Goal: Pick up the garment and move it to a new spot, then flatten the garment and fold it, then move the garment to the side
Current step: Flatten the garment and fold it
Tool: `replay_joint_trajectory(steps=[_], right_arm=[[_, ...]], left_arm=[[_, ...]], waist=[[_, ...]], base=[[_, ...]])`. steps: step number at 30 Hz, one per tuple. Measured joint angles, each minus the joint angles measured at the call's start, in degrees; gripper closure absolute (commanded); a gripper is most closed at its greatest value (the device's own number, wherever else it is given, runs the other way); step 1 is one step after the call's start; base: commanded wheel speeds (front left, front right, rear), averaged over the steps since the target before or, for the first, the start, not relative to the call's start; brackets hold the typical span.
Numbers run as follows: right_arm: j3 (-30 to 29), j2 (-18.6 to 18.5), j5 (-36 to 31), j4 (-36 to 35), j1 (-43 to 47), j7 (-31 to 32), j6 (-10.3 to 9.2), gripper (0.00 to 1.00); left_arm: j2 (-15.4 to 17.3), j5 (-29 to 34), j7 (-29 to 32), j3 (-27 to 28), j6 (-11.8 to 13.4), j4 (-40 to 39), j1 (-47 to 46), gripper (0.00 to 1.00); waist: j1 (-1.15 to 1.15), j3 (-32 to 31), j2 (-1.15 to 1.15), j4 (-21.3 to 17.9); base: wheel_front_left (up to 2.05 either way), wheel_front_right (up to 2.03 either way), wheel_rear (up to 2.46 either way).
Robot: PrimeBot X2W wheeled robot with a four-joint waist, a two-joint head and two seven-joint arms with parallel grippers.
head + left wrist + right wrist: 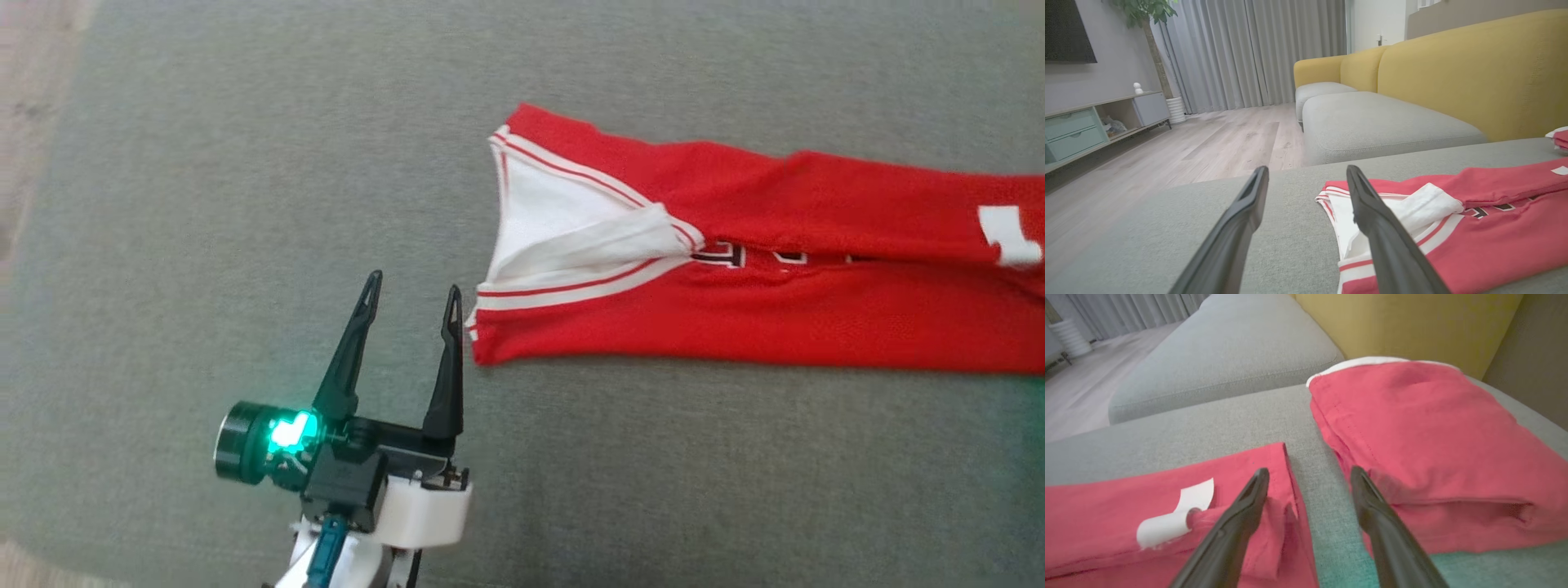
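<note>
Looks mid-fold: finds red jersey (pixel 816 269) a long strip on grey sofa cushion (pixel 204 245), left gripper (pixel 414 286) spread beside collar (pixel 588 282), right gripper (pixel 1309 471) spread at hem (pixel 1280 457). Likely calls for end-to-end fold next.

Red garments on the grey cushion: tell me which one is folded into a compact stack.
The plain red garment near the yellow backrest: thick, squared layers. The jersey lies as one long strip, with white patch and striped collar.
</note>
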Motion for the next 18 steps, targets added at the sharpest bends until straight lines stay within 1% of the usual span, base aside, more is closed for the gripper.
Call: replay_joint_trajectory(steps=[3,7,10,11,12,13,14,18], right_arm=[[-0.6,0.1,-1.5,3.5,-0.1,2.4,0.0,0.0],[-1.5,2.4,-1.6,3.5,1.4,5.4,0.0,0.0],[-3.1,3.3,-1.7,2.0,3.5,6.7,0.0,0.0],[-3.6,3.7,-1.3,1.3,3.8,7.7,0.0,0.09],[-3.8,5.0,0.1,-0.2,4.4,9.8,0.0,0.5],[-3.7,5.5,0.8,-1.0,4.6,10.7,0.0,0.61],[-3.5,5.6,1.5,-1.7,4.9,11.5,0.0,1.0],[-3.0,5.7,2.0,-3.8,5.7,12.2,0.0,1.0]], left_arm=[[-1.5,1.7,0.0,1.7,-1.8,0.0,0.8,0.0],[-2.7,3.2,0.0,4.3,-3.4,-0.1,2.0,0.0],[-3.4,4.4,0.0,5.6,-4.7,-0.1,3.0,0.0],[-3.8,4.7,0.0,6.1,-4.8,-0.1,3.2,0.0],[-4.3,5.2,0.0,6.9,-5.3,-0.1,3.5,0.0],[-4.6,5.4,0.0,7.4,-5.7,-0.1,3.7,0.0],[-4.8,5.6,0.0,7.9,-6.0,-0.1,3.7,0.0],[-5.5,6.3,0.0,9.1,-7.2,-0.1,4.4,0.0]], waist=[[0.0,-0.4,0.0,1.6],[0.0,-0.8,0.0,2.5],[0.01,-0.9,0.0,2.6],[0.0,-1.0,0.0,2.6],[0.0,-1.2,0.0,2.5],[0.0,-1.2,0.0,2.4],[0.0,-1.3,0.0,2.3],[0.0,-1.3,0.0,1.6]], base=[[0.0,0.0,0.0],[0.0,0.0,0.0],[0.0,0.0,0.0],[0.0,0.0,0.0],[0.0,0.0,0.0],[0.0,0.0,0.0],[0.0,0.0,0.0],[0.0,0.0,0.0]])
